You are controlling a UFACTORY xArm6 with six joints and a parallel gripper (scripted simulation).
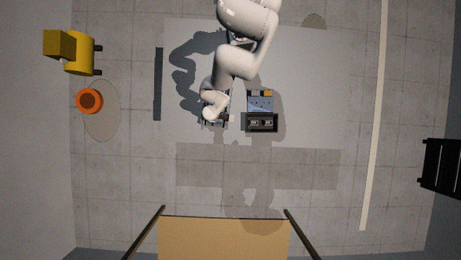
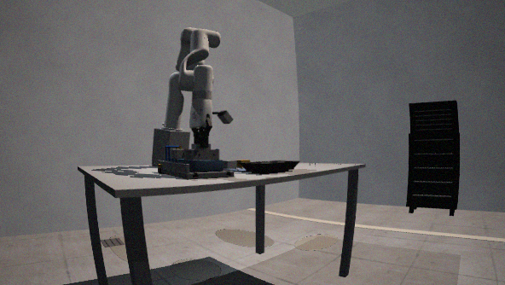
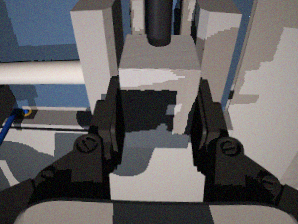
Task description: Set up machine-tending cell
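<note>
My gripper [image 3: 158, 97] is shut on a grey aluminium blank [image 3: 157, 112], gripping its two long sides. In the wrist view the blank sits between the vise's two grey jaw blocks, one on the left [image 3: 96, 32] and one on the right [image 3: 220, 32]. Its far end points at the dark work stop rod [image 3: 158, 10]. I cannot tell whether it touches the rod or rests on the low bars. In the side view the gripper [image 2: 201, 138] reaches straight down into the vise [image 2: 196, 166]. From above, the arm hides the vise [image 1: 215, 114].
The blue infeed plate [image 1: 260, 102] holds a grey blank [image 1: 254, 93] and a brass blank [image 1: 268, 93] at its far edge. The black outfeed tray [image 1: 262, 122] holds two finished parts. A blue hose [image 3: 13, 121] runs at the vise's left.
</note>
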